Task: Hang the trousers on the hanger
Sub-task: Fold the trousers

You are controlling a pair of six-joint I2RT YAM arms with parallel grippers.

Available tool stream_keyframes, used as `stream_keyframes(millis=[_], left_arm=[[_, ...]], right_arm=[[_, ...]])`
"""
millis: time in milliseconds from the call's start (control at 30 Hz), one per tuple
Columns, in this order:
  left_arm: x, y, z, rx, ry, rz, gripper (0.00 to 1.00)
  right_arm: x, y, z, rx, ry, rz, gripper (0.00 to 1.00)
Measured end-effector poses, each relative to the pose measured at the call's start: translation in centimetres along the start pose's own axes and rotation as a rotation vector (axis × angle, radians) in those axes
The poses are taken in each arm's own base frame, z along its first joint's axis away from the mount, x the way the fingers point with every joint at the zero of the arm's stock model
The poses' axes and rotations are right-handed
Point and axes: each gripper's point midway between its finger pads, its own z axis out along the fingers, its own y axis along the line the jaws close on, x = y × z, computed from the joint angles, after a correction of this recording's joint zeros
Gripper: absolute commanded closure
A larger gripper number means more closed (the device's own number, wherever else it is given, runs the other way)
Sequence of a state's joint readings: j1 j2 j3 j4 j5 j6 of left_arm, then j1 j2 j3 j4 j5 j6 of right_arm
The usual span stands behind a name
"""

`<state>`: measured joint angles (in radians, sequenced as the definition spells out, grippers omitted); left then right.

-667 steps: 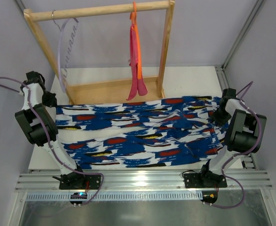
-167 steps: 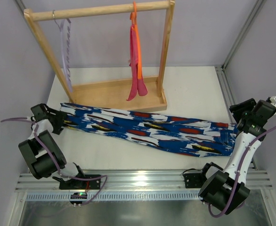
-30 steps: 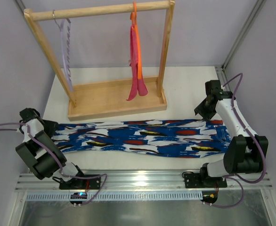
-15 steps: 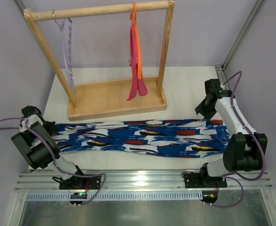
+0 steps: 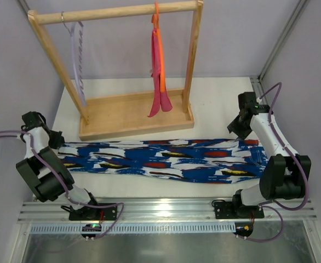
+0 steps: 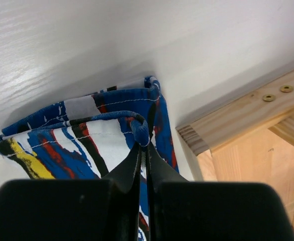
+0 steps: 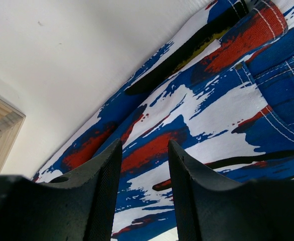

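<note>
Trousers [image 5: 166, 159] folded before the rack [image 5: 133, 112] were pinched at one end by the left claw [image 6: 141, 145], probably for lifting to the hanger [image 5: 79, 60]; the right claw [image 7: 144, 150] was spread.

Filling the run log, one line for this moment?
left gripper: shut on trousers hem | right gripper: open, over waist end | hanger: bare, on rack

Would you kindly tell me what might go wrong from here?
The left gripper pinches only a thin fold at the hem of the trousers, so the cloth may slip when lifted.
The right gripper is open near the waist end, holding nothing; a one-sided lift would drag the garment.
A corner of the wooden rack sits close to that hem and could snag it.
</note>
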<state>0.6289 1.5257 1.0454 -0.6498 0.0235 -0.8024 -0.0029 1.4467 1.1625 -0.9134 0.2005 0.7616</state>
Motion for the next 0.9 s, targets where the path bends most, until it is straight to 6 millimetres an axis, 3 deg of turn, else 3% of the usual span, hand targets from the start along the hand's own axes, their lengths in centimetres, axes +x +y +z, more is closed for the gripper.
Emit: stream_keyframes(millis=[167,367,467,900], left_arm=[[-0.4,-1.1,0.0,0.016,-0.01,0.015,0.98],[0.4,-2.0,2.7,0.031,0.051,0.033,1.0],[0.5,-2.3,3.1,0.024,0.066,0.063,1.0],[-0.4,-2.0,-1.6,-0.02,-0.063,0.158,1.0]], right_arm=[[0.0,-0.1,0.0,0.003,-0.001,-0.001,0.55],[0.2,-0.3,0.3,0.01,0.002,-0.002,0.55],[0.5,-0.5,0.6,0.017,0.006,-0.005,0.55],[0.4,-0.4,0.7,0.013,-0.001,-0.009,0.55]])
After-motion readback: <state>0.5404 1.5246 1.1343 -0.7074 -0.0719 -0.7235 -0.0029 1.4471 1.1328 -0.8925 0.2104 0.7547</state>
